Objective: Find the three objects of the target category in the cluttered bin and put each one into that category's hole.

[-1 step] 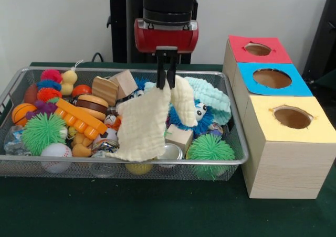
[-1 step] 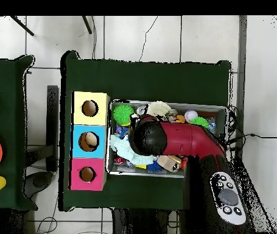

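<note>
Fingers (image 1: 167,83) pinched on pale yellow cloth (image 1: 143,127), draped below over bin (image 1: 121,166).

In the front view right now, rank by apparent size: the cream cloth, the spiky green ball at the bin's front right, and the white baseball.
1. Cream cloth, hanging from the pincer.
2. Spiky green ball.
3. White baseball.
</note>
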Controlling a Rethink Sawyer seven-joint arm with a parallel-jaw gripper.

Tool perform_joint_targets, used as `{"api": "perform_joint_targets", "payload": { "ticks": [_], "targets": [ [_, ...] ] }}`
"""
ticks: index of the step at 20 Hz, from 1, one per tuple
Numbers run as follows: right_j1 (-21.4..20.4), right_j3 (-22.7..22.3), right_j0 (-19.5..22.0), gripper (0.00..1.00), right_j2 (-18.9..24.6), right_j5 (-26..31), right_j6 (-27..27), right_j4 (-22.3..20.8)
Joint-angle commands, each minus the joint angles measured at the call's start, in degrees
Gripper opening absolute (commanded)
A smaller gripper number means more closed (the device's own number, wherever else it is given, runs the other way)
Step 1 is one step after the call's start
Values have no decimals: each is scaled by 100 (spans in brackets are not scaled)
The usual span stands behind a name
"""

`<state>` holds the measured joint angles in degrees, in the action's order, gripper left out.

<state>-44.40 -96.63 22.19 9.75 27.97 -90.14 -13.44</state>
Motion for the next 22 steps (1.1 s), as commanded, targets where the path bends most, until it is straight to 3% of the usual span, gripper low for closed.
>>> {"api": "perform_joint_targets", "payload": {
  "ticks": [1, 22],
  "targets": [
    [-314, -442, -28, 0, 138, 760, -556, 289],
    [-739, -579, -191, 0, -4, 1195, -612, 521]
  ]
}}
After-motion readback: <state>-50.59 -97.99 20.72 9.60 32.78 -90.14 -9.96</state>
